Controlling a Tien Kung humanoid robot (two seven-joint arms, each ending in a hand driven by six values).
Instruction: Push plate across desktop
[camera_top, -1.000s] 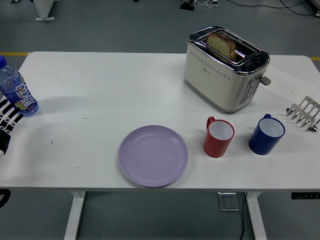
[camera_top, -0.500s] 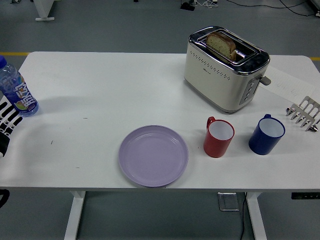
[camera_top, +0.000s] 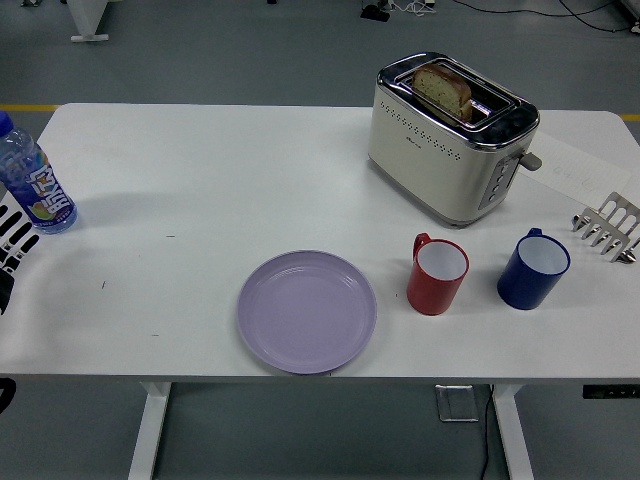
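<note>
Only a sliver of the left hand (camera_top: 10, 240) shows at the picture's left edge, black with white bands, cut off by the frame; whether its fingers stand apart or together cannot be told. The right hand is out of view. A water bottle (camera_top: 33, 180) stands just behind that hand at the surface's left end, its cap clipped by the edge. At the far right a metal toast rack (camera_top: 608, 228) is partly cut off, and a sheet of paper (camera_top: 580, 170) beyond it carries print too faint to read.

The plate (camera_top: 307, 311) is round, pale lilac, shallow and bare, lying flat near the front edge of the white surface (camera_top: 200, 190), a little left of centre. Nothing touches it. Just to its right stands a red mug (camera_top: 438, 273), then a blue mug (camera_top: 534, 269), both upright with white insides. Behind them sits a cream and chrome toaster (camera_top: 450, 137) with a slice of bread (camera_top: 443, 88) raised in one slot.

Against half a second ago, the left hand sits further out toward the frame edge; the plate and all else lie unmoved.
</note>
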